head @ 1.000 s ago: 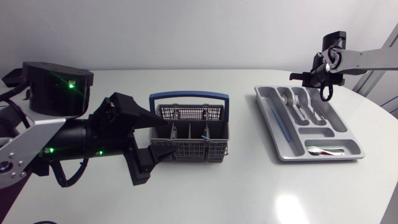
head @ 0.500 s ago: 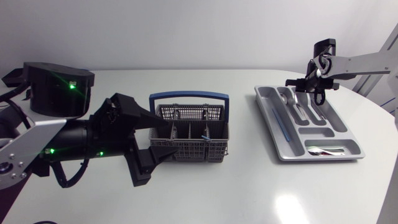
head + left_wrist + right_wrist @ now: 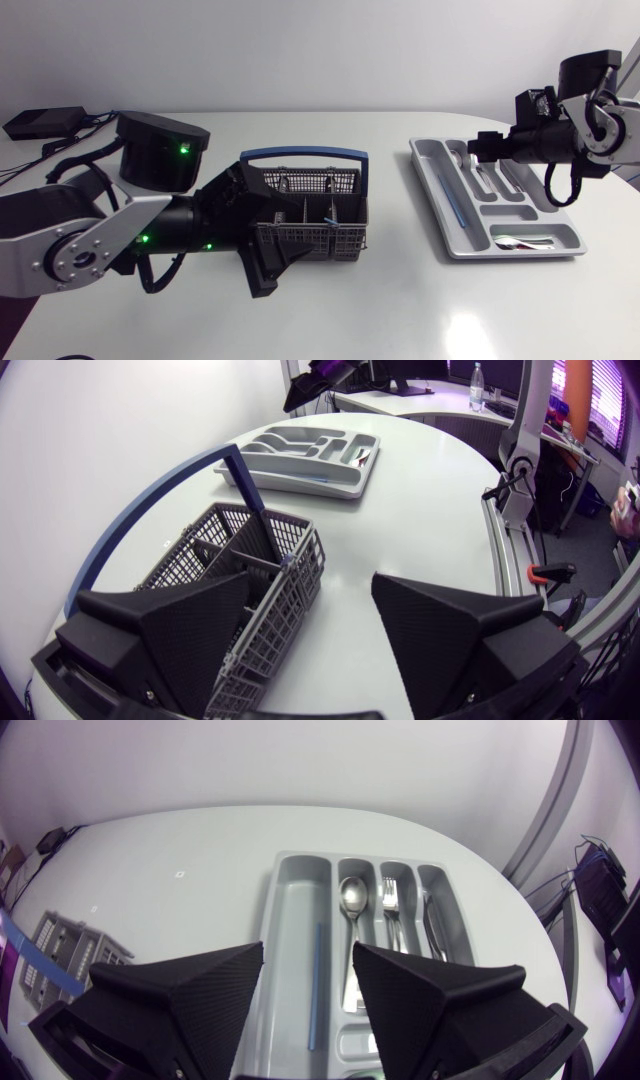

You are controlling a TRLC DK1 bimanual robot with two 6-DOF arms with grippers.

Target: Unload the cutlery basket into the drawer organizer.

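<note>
light: bright, even | shadows: soft | wrist views: fisheye-bent edges

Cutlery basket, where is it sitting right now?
In the head view the cutlery basket sits left of centre on the table, its left side below the open left hand; the drawer organizer lies apart on the right.

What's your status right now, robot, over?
Left hand open, above left side of cutlery basket. Right hand open, empty, above drawer organizer. Spoon, fork already slotted. Nothing between basket and organizer.
</note>
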